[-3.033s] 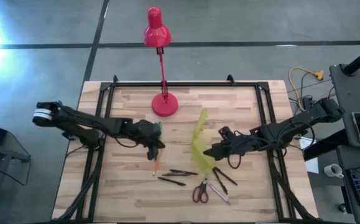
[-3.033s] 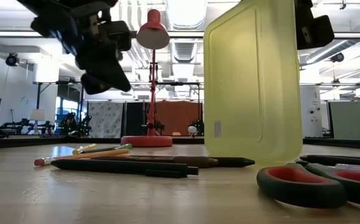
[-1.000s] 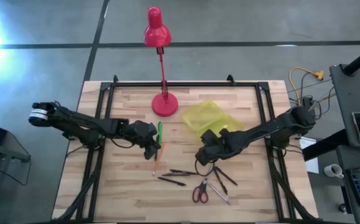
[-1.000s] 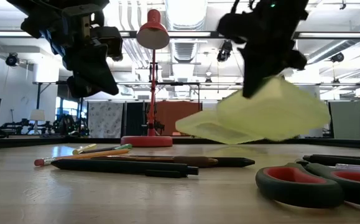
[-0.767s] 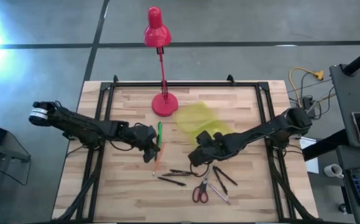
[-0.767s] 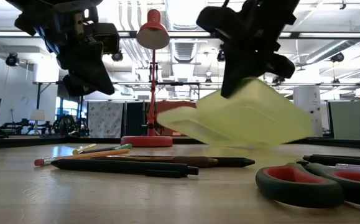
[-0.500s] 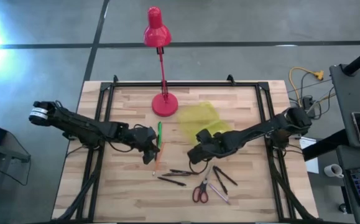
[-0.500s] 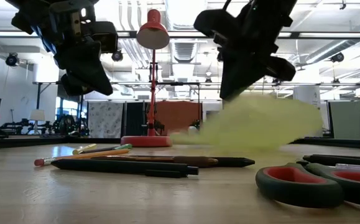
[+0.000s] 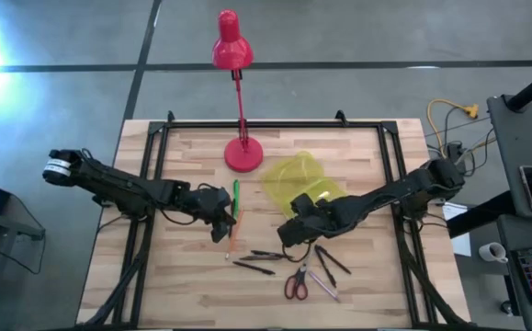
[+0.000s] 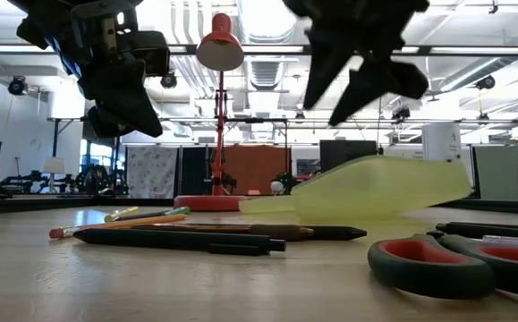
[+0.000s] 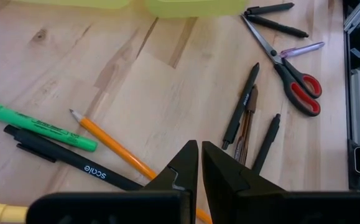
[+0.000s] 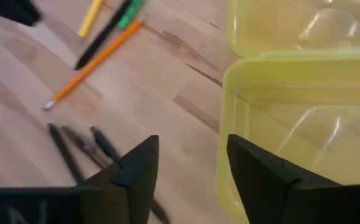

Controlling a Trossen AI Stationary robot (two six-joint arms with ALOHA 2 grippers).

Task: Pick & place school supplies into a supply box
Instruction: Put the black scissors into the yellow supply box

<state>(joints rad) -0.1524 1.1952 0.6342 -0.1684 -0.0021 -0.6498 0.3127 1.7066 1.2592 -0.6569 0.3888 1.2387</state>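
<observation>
1. The high camera is hanging above the table [image 9: 192, 285], looking straight down and taking in both arms, with the red lamp [image 9: 232, 55] at 12 o'clock.
2. The low camera is sitting at table-top height, facing level across the wood into the room, very close to the scissors [image 10: 455, 261] at 4 o'clock.
3. The left wrist camera is looking down past its own fingers at pens, near the boards.
4. The right wrist camera is peering from close above into the supply box [image 12: 304, 118].
5. All four views are sharing the orange pencil [image 9: 232, 241] and the box.
</observation>
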